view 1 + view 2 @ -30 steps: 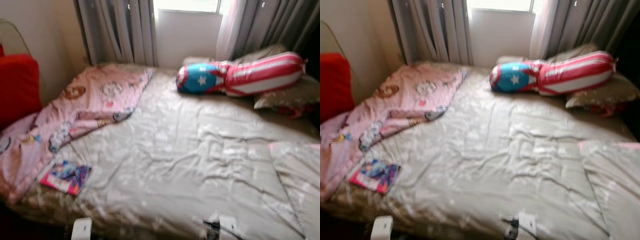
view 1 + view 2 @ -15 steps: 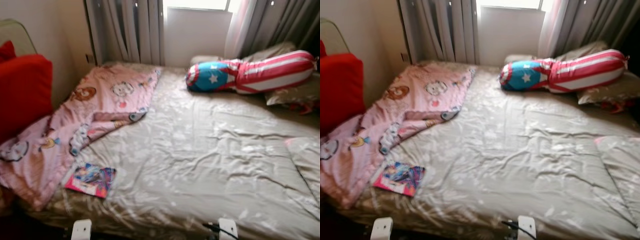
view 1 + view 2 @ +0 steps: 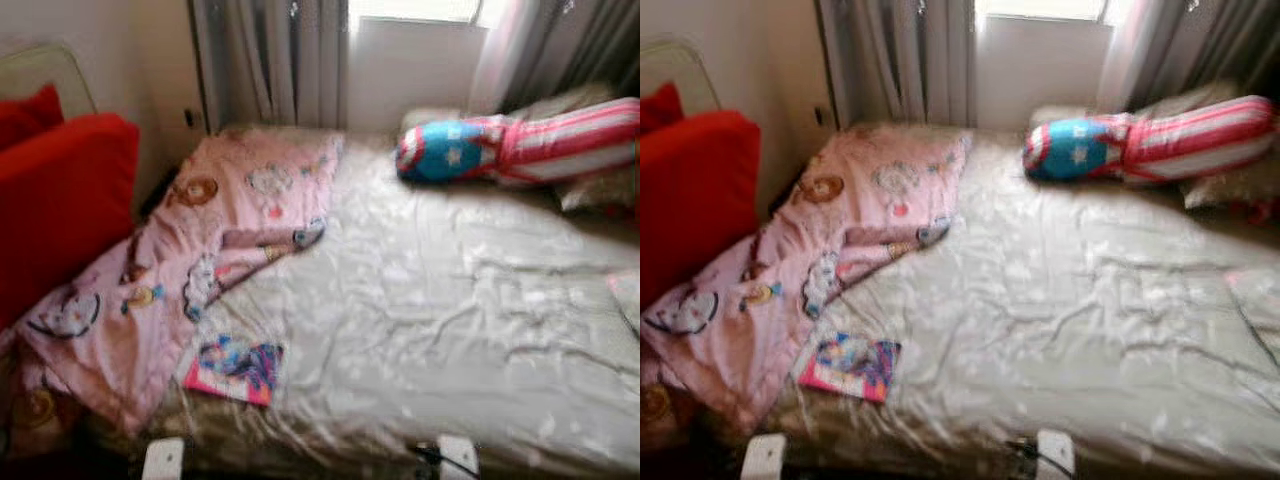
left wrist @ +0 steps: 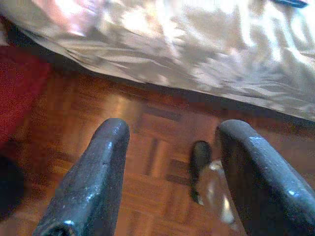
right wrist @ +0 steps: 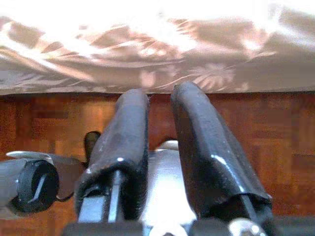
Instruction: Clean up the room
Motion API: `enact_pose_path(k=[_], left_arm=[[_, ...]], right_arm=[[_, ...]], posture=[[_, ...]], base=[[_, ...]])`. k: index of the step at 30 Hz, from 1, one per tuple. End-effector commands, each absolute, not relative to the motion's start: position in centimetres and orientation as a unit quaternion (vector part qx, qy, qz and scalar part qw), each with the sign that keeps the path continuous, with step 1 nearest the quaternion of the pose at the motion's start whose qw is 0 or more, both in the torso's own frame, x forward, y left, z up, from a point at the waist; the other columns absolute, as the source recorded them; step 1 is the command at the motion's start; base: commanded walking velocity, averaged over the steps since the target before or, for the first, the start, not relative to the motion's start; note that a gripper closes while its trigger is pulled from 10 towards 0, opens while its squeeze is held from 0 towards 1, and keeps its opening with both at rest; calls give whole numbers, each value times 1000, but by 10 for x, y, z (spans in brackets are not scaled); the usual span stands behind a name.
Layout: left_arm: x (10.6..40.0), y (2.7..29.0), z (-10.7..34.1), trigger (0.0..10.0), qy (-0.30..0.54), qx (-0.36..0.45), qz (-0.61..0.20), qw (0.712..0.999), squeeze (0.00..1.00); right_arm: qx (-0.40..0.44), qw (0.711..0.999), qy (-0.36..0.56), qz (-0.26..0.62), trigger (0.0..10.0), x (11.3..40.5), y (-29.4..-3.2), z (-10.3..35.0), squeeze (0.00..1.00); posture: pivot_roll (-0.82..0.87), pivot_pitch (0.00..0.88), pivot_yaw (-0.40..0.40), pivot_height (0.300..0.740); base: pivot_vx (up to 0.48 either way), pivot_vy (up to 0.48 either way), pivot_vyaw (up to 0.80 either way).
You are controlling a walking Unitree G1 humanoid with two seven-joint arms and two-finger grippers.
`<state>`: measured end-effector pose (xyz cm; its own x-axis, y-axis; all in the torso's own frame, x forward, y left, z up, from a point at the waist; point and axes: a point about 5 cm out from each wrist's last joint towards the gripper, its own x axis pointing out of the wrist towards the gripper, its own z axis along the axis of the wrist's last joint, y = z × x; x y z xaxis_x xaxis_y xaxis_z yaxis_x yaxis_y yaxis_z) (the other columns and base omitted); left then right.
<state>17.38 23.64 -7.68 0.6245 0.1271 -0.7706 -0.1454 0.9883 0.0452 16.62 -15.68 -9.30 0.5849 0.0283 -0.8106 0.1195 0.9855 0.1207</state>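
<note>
A red cushion [image 3: 60, 200] is seen at far left beside the bed [image 3: 450, 330]. A pink blanket [image 3: 190, 250], crumpled along the bed's left side, is judged soft and light, best gathered by a bunched fold. A book [image 3: 232, 368], thin and fairly stiff, lies near the front edge; an edge grip is suggested. A striped bolster [image 3: 520, 150] rests at the head. Both tools hang low over the wood floor [image 4: 147, 162], well short of the book: left tool [image 4: 172, 162] spread wide, holding nothing; right tool [image 5: 158, 147] nearly closed, empty.
</note>
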Motion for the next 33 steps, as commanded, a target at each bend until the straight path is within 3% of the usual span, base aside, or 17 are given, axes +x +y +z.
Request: enact_pose_path(k=[1, 20, 33], left_arm=[[174, 229, -79, 10000, 430, -17, 68, 900, 0], [172, 230, -79, 10000, 432, -16, 69, 899, 0], [173, 229, -78, 10000, 423, -20, 67, 903, 0]], right_arm=[[74, 884, 461, -36, 10000, 161, -166, -95, 0], [73, 884, 461, -31, 10000, 161, -163, -95, 0], [73, 885, 460, -31, 10000, 161, -163, -95, 0]], posture=[[24, 0, -6, 740], [26, 0, -3, 740], [27, 0, -5, 740]], base=[[0, 480, 0], [0, 480, 0], [0, 21, 0]])
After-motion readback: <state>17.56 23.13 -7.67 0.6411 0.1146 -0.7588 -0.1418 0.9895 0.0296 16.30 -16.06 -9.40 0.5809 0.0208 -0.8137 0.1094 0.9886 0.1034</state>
